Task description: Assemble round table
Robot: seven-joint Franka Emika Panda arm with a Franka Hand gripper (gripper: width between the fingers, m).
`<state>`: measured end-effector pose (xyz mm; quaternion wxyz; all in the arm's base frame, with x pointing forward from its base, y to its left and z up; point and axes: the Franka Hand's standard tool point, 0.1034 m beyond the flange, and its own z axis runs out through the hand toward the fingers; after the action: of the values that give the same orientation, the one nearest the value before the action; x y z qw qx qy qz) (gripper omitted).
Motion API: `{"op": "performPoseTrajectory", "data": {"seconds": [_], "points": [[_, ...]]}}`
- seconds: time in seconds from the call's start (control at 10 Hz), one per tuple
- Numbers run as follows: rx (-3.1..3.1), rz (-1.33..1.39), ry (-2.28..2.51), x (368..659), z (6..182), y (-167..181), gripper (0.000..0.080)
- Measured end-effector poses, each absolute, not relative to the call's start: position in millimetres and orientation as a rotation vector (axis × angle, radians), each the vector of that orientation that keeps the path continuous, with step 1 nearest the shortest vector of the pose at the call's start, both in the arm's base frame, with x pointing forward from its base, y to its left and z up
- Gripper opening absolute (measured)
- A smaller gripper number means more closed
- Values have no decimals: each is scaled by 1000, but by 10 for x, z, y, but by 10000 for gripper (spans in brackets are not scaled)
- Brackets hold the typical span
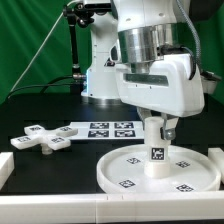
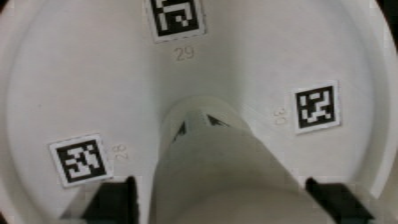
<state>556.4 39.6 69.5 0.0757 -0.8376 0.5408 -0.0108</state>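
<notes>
Green backdrop behind, black table in front.

The large white rimmed round plastic disc lies flat, rim up, at the table's front corner on the exterior view's right. Rim up puts the mounting face on top, ready for the leg.

The short thick white cylinder leg stands upright at the disc's centre, touching it. The white arm comes straight down over it, so the claw stays in line with the leg's axis. My read: it's seating or twisting the leg in.

Claw: narrow opening, one finger on each side of the leg near its top. In the wrist view the dark pads sit against the leg with no gap I can see, so I take it as gripping.

The white cross-shaped plastic foot lies flat toward the exterior view's left edge, well apart from the disc. It's probably parked there until the leg is in.

The marker board lies between the foot and the disc, further back.

Count:
- 1 disc, 1 leg, 1 foot, 1 marker board
- 3 tags visible on the disc in the wrist view
- 1 tag on the leg
- 4 tags visible on the board
</notes>
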Motion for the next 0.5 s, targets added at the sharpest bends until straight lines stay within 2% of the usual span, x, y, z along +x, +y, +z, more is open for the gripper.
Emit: {"op": "performPoseTrajectory", "data": {"seconds": [0.1,0.2,0.5], "points": [[-2561,-43,1544,5576,702,378,607],[-2613,-54,1458,5586,708,380,636],[-2798,-88,1085,5596,715,405,647]]}}
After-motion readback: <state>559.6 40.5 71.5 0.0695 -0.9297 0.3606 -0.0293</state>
